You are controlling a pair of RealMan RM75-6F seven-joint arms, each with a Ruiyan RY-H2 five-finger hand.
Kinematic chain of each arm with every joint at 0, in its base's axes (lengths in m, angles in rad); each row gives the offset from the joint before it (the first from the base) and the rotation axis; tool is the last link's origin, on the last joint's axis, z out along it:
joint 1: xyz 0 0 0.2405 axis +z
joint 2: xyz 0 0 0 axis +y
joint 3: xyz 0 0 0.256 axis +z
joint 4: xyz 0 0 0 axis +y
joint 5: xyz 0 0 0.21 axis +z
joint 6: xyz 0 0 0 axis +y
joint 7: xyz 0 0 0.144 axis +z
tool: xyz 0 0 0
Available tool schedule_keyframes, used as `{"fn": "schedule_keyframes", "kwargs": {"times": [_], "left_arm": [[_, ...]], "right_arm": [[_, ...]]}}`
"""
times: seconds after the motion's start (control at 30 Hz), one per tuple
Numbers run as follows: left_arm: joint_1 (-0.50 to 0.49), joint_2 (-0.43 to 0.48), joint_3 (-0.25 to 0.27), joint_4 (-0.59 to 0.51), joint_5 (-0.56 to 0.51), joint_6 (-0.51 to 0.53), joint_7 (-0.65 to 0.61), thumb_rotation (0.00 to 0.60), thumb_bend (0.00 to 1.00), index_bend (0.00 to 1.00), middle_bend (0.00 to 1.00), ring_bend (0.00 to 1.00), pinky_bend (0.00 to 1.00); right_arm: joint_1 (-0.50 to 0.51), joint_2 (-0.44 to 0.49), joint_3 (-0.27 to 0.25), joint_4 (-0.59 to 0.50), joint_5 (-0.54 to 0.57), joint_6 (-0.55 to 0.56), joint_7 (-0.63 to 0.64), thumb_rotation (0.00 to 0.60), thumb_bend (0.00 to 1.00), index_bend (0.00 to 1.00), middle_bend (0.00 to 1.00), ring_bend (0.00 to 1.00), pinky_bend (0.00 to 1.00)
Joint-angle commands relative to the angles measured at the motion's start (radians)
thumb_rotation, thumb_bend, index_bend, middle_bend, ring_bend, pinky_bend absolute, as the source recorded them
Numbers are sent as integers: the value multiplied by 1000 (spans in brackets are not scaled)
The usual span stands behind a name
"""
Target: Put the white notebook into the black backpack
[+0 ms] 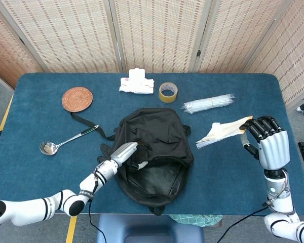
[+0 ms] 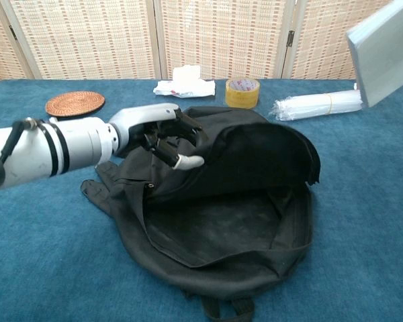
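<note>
White notebook [image 1: 224, 132] — raised above the table's right side, clamped in the right hand [image 1: 267, 140]. Black backpack [image 1: 157, 152] — lying open near the front edge of the table [image 1: 35, 172], its flap gripped by the left hand [image 2: 154, 131].

Table [image 1: 35, 167]: blue cloth cover. Black backpack [image 1: 154, 147] lies flat near the middle, mouth open toward the robot. Relative to the backpack: tape roll [image 1: 168, 92] just behind it; white packet [image 1: 137, 83] behind, slightly left; woven coaster [image 1: 77, 98] behind, well left; metal ladle [image 1: 66, 141] left, bowl end farthest away; bundle of clear straws [image 1: 207, 103] behind, right.
</note>
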Motion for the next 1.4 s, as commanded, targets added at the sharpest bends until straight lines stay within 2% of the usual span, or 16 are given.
{"fn": "schedule_keyframes", "kwargs": {"times": [0.03, 0.3, 0.47, 0.67, 1.03, 1.4], "left_arm": [[-23, 31, -44, 12, -72, -46, -6, 600, 509, 689, 327, 239, 0], [-89, 60, -97, 84, -227, -125, 29, 600, 510, 680, 331, 242, 0], [-135, 56, -107, 121, -314, -147, 69, 600, 510, 679, 331, 241, 0], [-177, 44, -100, 159, -406, -158, 114, 600, 509, 678, 331, 239, 0], [-249, 27, -88, 233, -559, -167, 185, 600, 509, 678, 331, 239, 0], [-288, 23, -69, 256, -674, -165, 238, 600, 509, 675, 331, 236, 0]], "right_arm": [[-4, 21, -10, -76, -50, 39, 30, 600, 510, 911, 562, 532, 420], [2, 40, -18, -220, -135, 72, 42, 600, 511, 912, 564, 536, 429], [15, 35, -31, -286, -176, 52, 40, 600, 510, 913, 567, 541, 438], [47, -3, -60, -316, -220, -10, 44, 600, 511, 914, 568, 543, 441], [111, -112, -95, -260, -259, -127, 23, 600, 511, 914, 568, 542, 445], [181, -246, -91, -99, -269, -195, -1, 600, 511, 914, 568, 542, 450]]}}
